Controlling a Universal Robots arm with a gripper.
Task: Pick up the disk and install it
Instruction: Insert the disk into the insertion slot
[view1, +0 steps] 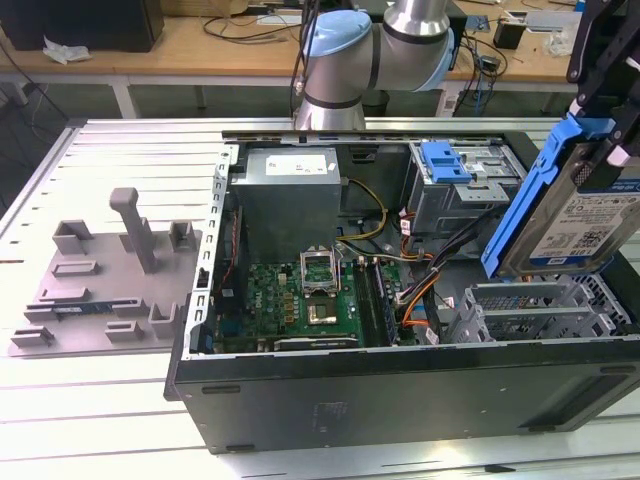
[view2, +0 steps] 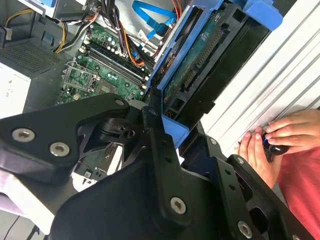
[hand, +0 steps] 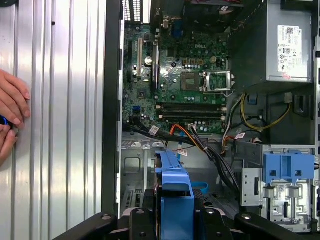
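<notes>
My tool (view1: 603, 135) grips the disk (view1: 585, 225), tilted above the drive cage (view1: 545, 310) of the open computer case (view1: 400, 395). Pickup looks done; installing calls for squaring it to the bay.

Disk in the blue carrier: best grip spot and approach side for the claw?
Probably pinch the disk across its two flat faces near one short end, coming in from that end. The faces are broad and parallel, and this leaves the blue carrier rail free along the sides. The claw grips it this way now, tilted above the computer case.
</notes>
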